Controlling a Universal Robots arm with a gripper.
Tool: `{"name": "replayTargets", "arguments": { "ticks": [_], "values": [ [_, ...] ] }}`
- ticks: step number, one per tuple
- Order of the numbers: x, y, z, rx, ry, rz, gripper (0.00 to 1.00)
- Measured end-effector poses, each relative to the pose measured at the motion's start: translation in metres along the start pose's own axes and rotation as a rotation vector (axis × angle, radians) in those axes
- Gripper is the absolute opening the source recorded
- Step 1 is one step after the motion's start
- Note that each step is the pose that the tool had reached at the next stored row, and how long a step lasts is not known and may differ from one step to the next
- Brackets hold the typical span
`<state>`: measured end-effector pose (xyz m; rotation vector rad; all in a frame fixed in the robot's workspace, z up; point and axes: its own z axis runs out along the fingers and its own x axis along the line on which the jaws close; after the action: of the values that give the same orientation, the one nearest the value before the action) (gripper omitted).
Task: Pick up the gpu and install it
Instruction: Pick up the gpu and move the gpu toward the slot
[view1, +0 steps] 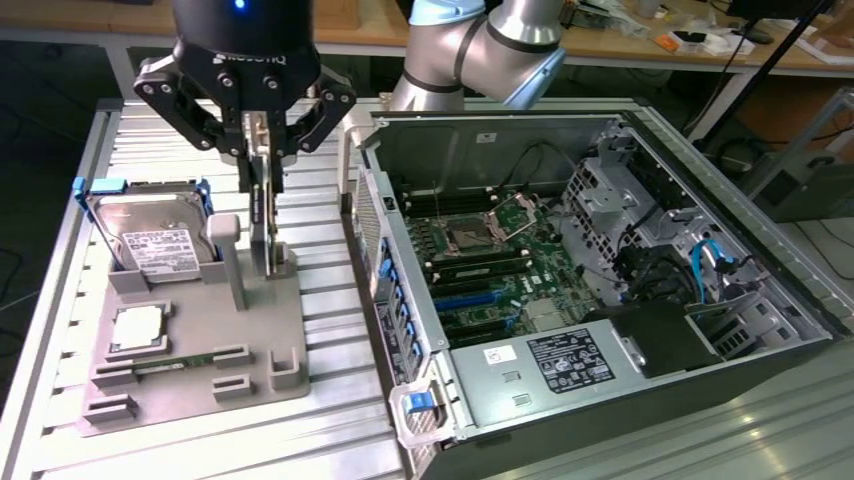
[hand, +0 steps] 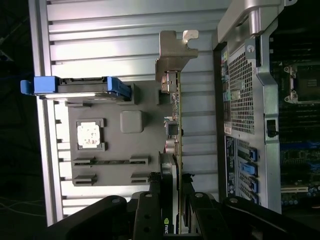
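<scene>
In the exterior view, your gripper (view1: 263, 160) had its jaws pinched narrow on the top edge of the gpu (view1: 274, 230), which stood on edge at the grey fixture (view1: 180, 392), between the hard drive (view1: 154, 240) and the open computer case (view1: 601, 300). In the wrist view, the gripper (hand: 172, 200) clasped the gpu (hand: 174, 117) edge-on, with the card's silver bracket (hand: 172, 55) at the far end.

Legible markings, for your record:
1. gripper (view1: 263, 150) housing: you can read "ROBOTIQ".
2. gpu (hand: 170, 170) cooler: green logo, possibly NVIDIA's, lettering unclear.
3. hard drive (view1: 158, 245) and power supply (view1: 574, 360): labels with print too small to read.
</scene>
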<state>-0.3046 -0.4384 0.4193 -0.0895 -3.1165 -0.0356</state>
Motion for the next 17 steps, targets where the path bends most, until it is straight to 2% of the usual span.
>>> {"name": "replayTargets", "arguments": {
  "ticks": [17],
  "values": [
    [0.000, 0.0003, -0.0114, 0.0000, 0.0000, 0.000, 0.27]
  ]
}}
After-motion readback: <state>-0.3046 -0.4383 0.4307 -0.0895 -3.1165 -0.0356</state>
